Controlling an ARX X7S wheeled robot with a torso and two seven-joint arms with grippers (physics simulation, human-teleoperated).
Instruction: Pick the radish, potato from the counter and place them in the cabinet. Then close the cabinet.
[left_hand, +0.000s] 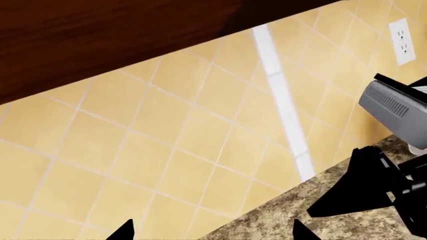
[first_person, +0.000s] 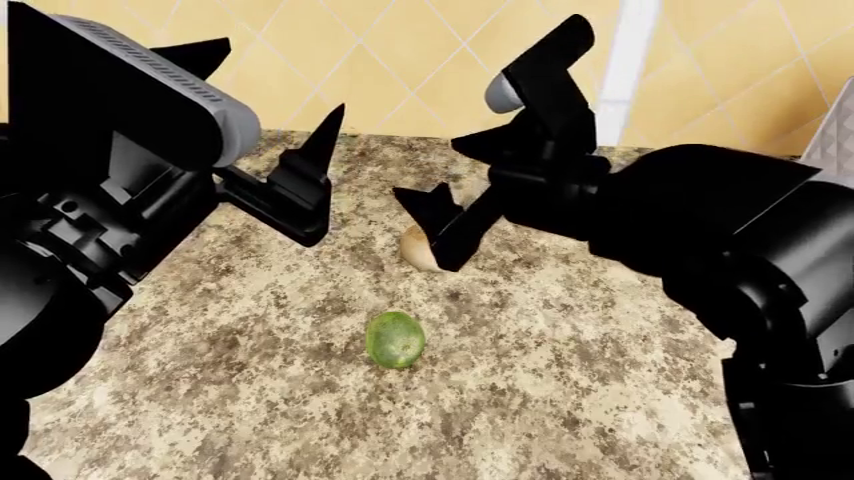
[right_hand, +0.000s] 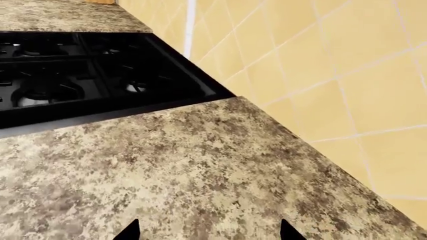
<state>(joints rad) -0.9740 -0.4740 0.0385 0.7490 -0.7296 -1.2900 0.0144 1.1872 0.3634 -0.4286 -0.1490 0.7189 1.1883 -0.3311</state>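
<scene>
Potato (first_person: 416, 250) lies on the worktop (first_person: 561, 380) partly behind the right claw (first_person: 434, 225), spread wide and angled down, radish (first_person: 395, 339) just in front.

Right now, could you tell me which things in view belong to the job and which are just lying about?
Belong to the job:
- radish, lying free on the counter
- potato, partly hidden behind the right gripper

Just there:
- cabinet underside
- stove top
- tiled wall
- wall outlet
</scene>
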